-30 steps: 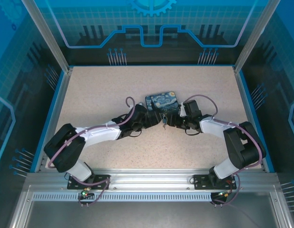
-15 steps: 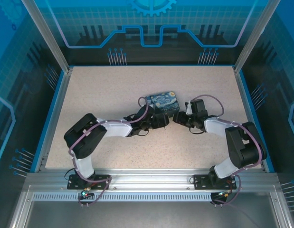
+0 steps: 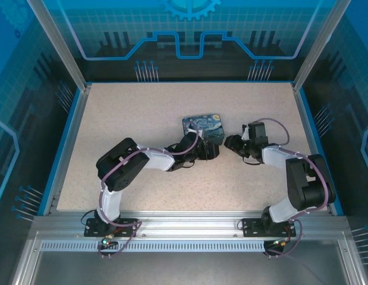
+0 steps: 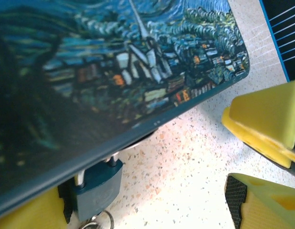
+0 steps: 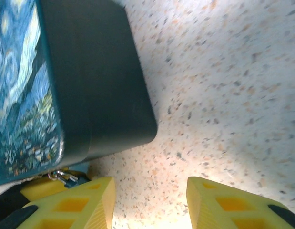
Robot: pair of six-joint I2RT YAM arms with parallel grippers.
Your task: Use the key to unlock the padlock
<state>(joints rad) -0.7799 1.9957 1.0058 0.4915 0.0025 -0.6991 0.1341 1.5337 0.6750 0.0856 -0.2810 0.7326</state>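
Padlock hangs under the box's near edge, at the box's 6 o'clock in the top view. Its blue body touches one finger of the left jaws. Those jaws stand wide, the other finger well apart at the padlock's 3 o'clock in the wrist view, so nothing is clamped. The right jaws, at the box's 4 o'clock, are parted over bare surface and hold nothing.

A silvery ring dangles under the padlock. The key itself is too small to pick out, and I cannot tell whether it sits in the keyhole. The shackle looks shut through the box's catch, so I judge the unlocking not done. Seating or turning the key and freeing the shackle are left.

The box lies near the centre of a speckled beige surface with a blue rim. Around it stand aluminium posts and blue panels printed with circuit lines.
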